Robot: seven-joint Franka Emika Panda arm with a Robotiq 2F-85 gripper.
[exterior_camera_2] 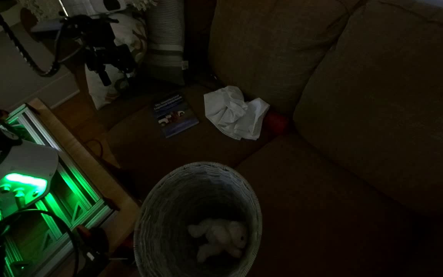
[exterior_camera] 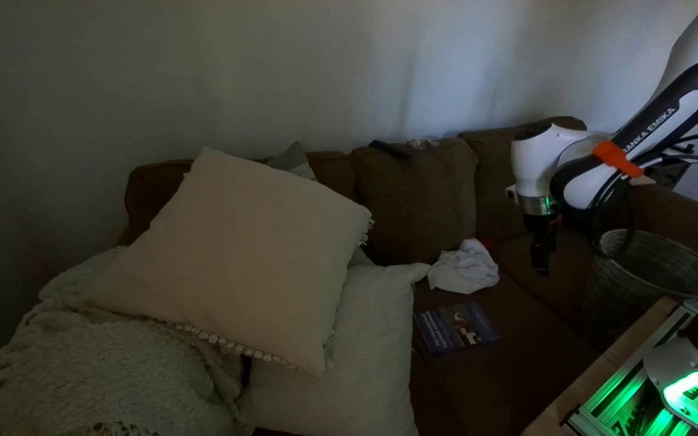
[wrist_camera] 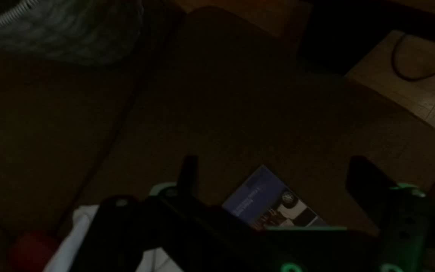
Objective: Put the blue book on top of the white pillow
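The blue book (exterior_camera: 457, 327) lies flat on the brown sofa seat, with a picture on its cover; it also shows in an exterior view (exterior_camera_2: 175, 115) and partly in the wrist view (wrist_camera: 255, 196). A large white pillow (exterior_camera: 252, 254) with a tasselled edge leans at the left on another white pillow (exterior_camera: 364, 351) and a fleecy blanket. My gripper (exterior_camera: 541, 266) hangs in the air above the sofa, apart from the book, and also shows in an exterior view (exterior_camera_2: 117, 79). In the wrist view the jaws (wrist_camera: 274, 170) are wide apart with nothing held; the gripper body hides the book's lower part.
A crumpled white cloth (exterior_camera: 464, 267) lies beside the book, with a red object (exterior_camera_2: 277, 122) behind it. A wicker basket (exterior_camera_2: 258, 215) holding a plush toy (exterior_camera_2: 221, 236) stands near the robot base. A fleecy blanket (exterior_camera: 100, 369) is at the left. The scene is dark.
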